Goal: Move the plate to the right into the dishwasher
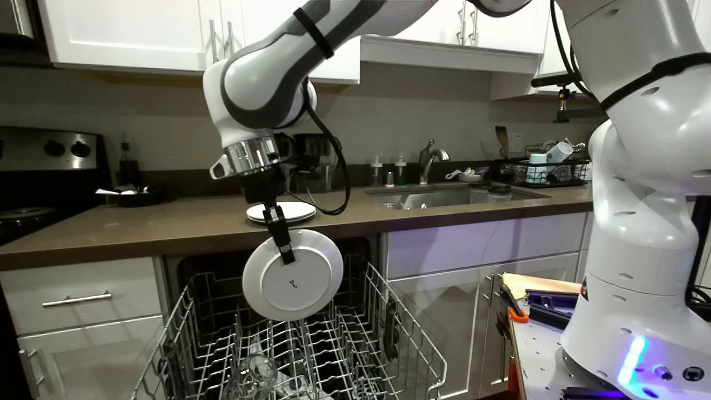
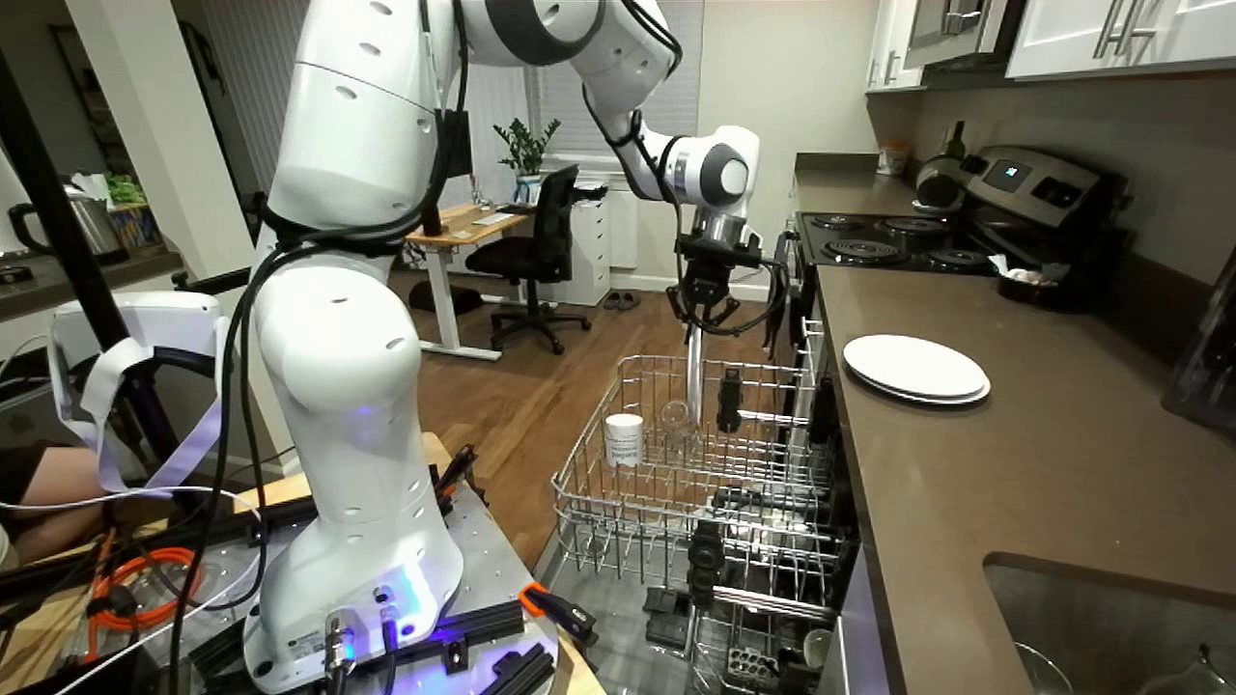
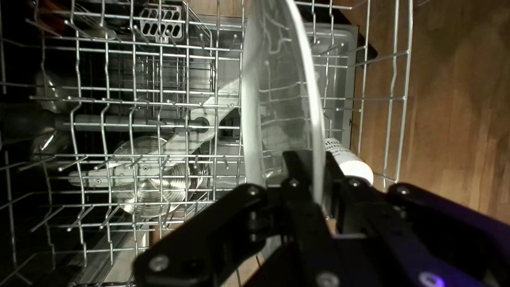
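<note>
The plate (image 1: 303, 289) is large, round and white, and hangs upright with its underside showing in an exterior view. It shows edge-on in an exterior view (image 2: 694, 376) and in the wrist view (image 3: 255, 119). My gripper (image 1: 286, 255) is shut on its upper rim, one finger on each face; the gripper also shows in an exterior view (image 2: 707, 307) and in the wrist view (image 3: 314, 167). The dishwasher (image 1: 208, 264) is open with its wire rack (image 2: 623, 499) pulled out. The plate is over the rack, its lower edge near the tines; I cannot tell whether it touches them.
A white cup (image 2: 624, 444) with print stands in the rack, also in the wrist view (image 3: 356, 171). A clear glass (image 1: 258, 371) is in the rack. Flatter white plates (image 2: 917, 369) lie stacked on the counter (image 1: 183, 222) above. Wire sides (image 1: 408, 315) border the rack.
</note>
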Robot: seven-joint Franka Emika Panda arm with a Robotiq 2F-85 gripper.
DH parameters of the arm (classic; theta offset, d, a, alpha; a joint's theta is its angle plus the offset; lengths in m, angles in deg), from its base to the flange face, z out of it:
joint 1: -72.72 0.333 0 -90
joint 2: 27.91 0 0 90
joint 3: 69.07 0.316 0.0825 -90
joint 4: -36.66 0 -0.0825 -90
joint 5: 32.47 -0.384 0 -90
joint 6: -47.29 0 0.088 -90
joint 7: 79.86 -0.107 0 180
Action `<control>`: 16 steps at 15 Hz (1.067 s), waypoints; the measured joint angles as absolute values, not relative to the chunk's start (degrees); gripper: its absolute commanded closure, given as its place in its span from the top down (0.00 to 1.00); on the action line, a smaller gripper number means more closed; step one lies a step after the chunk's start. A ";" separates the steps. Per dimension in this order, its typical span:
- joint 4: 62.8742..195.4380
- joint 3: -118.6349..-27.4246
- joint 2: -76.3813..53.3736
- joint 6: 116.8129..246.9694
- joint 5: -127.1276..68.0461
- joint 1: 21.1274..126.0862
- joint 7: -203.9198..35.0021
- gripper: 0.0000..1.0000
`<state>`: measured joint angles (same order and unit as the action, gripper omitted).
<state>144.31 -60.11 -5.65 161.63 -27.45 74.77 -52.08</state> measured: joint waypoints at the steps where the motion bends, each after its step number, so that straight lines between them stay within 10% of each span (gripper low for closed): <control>1: 147.24 -60.04 -7.57 163.59 -27.56 74.88 -52.56 0.09; 16: 182.45 -61.97 -26.54 192.94 -47.72 74.95 -47.58 0.09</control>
